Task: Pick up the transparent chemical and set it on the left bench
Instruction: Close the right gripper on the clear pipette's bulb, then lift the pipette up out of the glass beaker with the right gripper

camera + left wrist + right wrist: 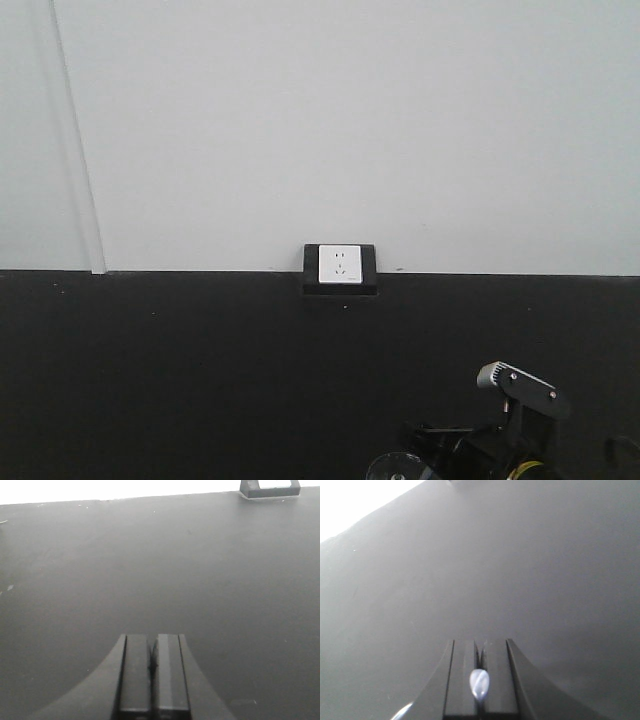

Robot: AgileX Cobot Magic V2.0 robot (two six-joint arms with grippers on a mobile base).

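Observation:
My right gripper [481, 642] is shut, with the faintly bluish bulb of the clear pipette [479, 684] pinched between its jaws. A curved piece of the clear glass rim [402, 711] shows at the lower left edge of the right wrist view. In the front view the glass rim [395, 467] sits at the bottom edge, just left of my right arm [520, 410]. My left gripper [152, 637] is shut and empty above a bare black worktop [150, 570]. The left bench with white bins is out of view.
The black worktop [200, 370] in front of me runs up to a white wall [350, 120] and carries a white wall socket [340, 266] in a black housing; the socket also shows in the left wrist view [270, 487].

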